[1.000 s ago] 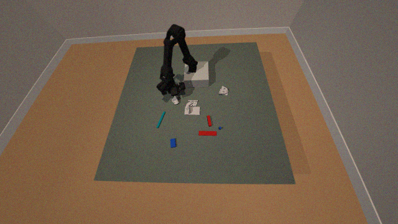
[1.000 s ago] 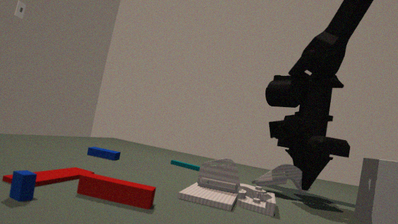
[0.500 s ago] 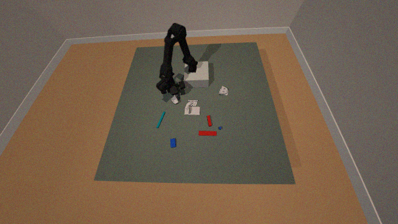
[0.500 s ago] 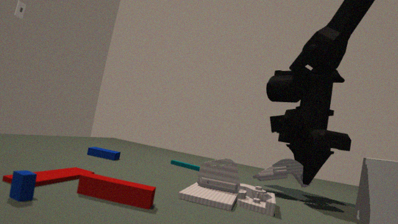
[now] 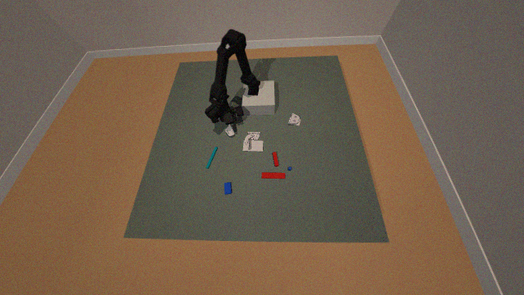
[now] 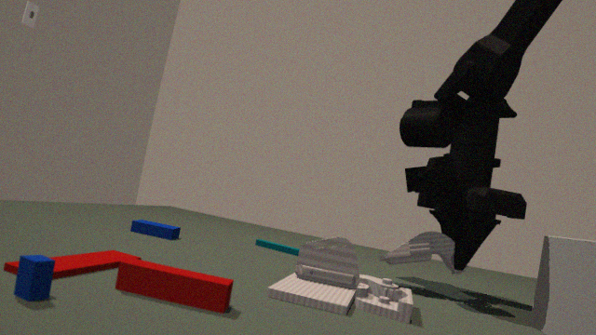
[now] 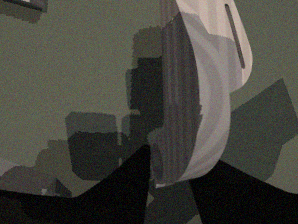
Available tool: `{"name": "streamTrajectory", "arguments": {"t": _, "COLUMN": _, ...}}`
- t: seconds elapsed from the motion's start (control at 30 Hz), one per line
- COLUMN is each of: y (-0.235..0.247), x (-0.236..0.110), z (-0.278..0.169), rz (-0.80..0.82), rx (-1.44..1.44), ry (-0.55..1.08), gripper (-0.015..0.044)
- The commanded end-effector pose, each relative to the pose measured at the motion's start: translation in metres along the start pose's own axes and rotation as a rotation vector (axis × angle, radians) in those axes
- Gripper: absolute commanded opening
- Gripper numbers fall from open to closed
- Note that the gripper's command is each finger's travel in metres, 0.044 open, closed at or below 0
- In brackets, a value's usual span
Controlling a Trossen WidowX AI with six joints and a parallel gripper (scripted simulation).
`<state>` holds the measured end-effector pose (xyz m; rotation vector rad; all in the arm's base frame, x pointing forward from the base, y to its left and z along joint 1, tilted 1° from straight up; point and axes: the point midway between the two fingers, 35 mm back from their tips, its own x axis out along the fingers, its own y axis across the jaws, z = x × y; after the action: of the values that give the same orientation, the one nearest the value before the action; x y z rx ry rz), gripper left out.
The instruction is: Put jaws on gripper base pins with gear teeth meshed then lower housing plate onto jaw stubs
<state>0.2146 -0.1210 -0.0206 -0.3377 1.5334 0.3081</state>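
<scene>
My gripper (image 5: 230, 124) (image 6: 458, 266) (image 7: 168, 152) is shut on a white curved jaw (image 5: 230, 131) (image 6: 426, 244) (image 7: 181, 95), held tilted a little above the mat. The gripper base (image 5: 254, 134) (image 6: 391, 304) stands right of my gripper in the top view, its pins visible in the exterior view. A pale square slab (image 5: 257, 146) (image 6: 312, 293) adjoins it. A second, ribbed jaw (image 5: 246, 143) (image 6: 330, 261) rises along the slab's far side in the exterior view; its seating on a pin cannot be told. The likely housing plate (image 5: 295, 121) lies farther right in the top view.
A large pale box (image 5: 262, 92) (image 6: 570, 284) stands behind the base. Toward the front lie a teal rod (image 5: 211, 157) (image 6: 277, 247), a blue block (image 5: 228, 188) (image 6: 155, 230), two red bars (image 5: 275, 159) (image 5: 273, 175) and a small blue block (image 5: 290, 168) (image 6: 34, 279).
</scene>
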Motion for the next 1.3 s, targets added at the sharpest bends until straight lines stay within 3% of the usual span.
{"name": "streamTrajectory", "arguments": {"t": 0.0, "y": -0.002, "x": -0.008, "z": 0.002, "rz": -0.008, "rx": -0.004, "ry": -0.004, "gripper": 0.0037}}
{"name": "streamTrajectory", "arguments": {"t": 0.43, "y": -0.002, "x": -0.046, "z": 0.001, "rz": -0.008, "rx": -0.004, "ry": -0.004, "gripper": 0.0037}}
{"name": "streamTrajectory", "arguments": {"t": 0.8, "y": -0.002, "x": -0.046, "z": 0.002, "rz": -0.008, "rx": -0.017, "ry": -0.004, "gripper": 0.0037}}
{"name": "streamTrajectory", "arguments": {"t": 1.27, "y": -0.013, "x": -0.047, "z": 0.010, "rz": -0.009, "rx": -0.295, "ry": -0.004, "gripper": 0.0037}}
